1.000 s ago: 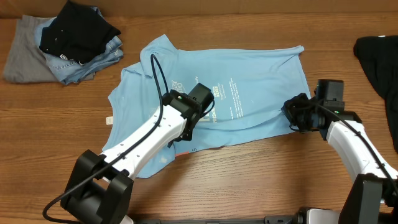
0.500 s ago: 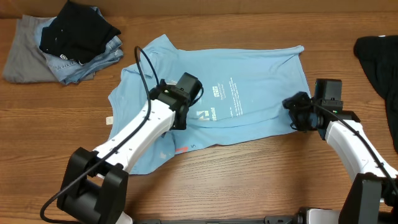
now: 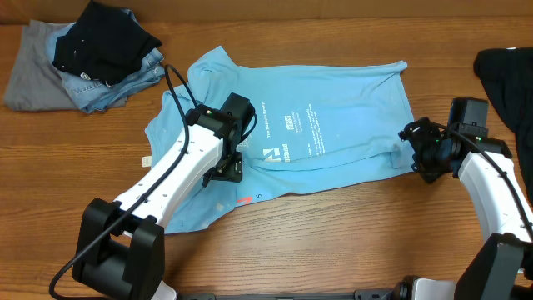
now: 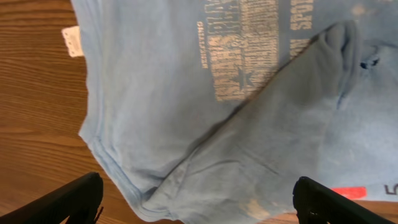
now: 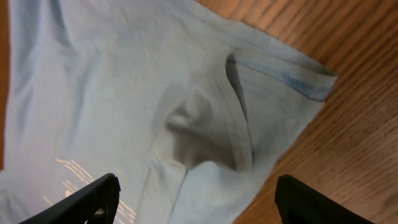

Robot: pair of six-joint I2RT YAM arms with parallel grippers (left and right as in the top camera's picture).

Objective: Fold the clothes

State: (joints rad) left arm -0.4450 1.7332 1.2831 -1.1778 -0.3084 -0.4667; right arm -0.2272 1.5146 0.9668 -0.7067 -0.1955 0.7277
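- The wooden table (image 3: pixel 333 250) runs under everything I can see.
- The light blue T-shirt (image 3: pixel 358 100) lies spread across the middle of the table, between my two arms. It is rumpled, with one layer lapped over another along its near side.
- A heap of other clothes sits at the far left corner, near the T-shirt's far left end. A grey garment (image 3: pixel 29 79) lies lowest, blue jeans (image 3: pixel 125 83) are on it, and a black garment (image 3: pixel 100 42) is on top.
- A second black garment (image 3: pixel 508 75) lies at the right edge, partly cut off by the overhead view.
- My left gripper (image 3: pixel 226 169) hangs over the left part of the T-shirt. Its fingers are spread wide and pinch nothing. My wrist camera shows creased blue fabric lying below them.
- My right gripper (image 3: pixel 420 154) is at the T-shirt's near right corner. It is also spread apart and empty, above a stitched hem (image 5: pixel 239 112) that curls over on itself.
- White print (image 3: pixel 304 129) faces up around the middle of the T-shirt.
- A small red patch (image 3: pixel 244 200) shows near its front edge.
- A white tag (image 3: pixel 146 162) lies on the wood against the T-shirt's left edge.
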